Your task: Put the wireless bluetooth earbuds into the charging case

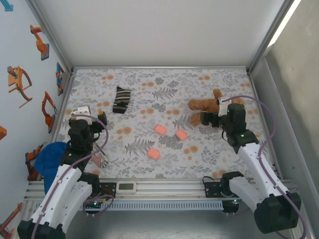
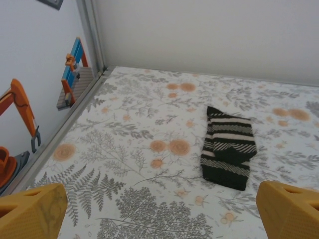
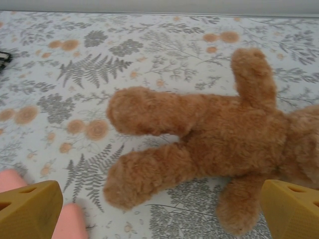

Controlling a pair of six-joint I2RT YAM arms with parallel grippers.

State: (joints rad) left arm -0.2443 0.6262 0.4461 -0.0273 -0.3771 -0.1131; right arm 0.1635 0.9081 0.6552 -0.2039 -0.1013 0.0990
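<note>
Right end effector released, empty, over the legs of the plush bear, left end effector likewise released far left of bear; pink charging cases lie left of bear, earbuds too small to resolve, so approach nearest case slowly, confirm earbud first.

text: none legible | wall stickers: robot-arm pictures, no lettering | small white box: face too small to read

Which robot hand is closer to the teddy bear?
The right hand. It's right at the teddy bear's legs; the left hand is far away across the table, near the striped sock.
</note>
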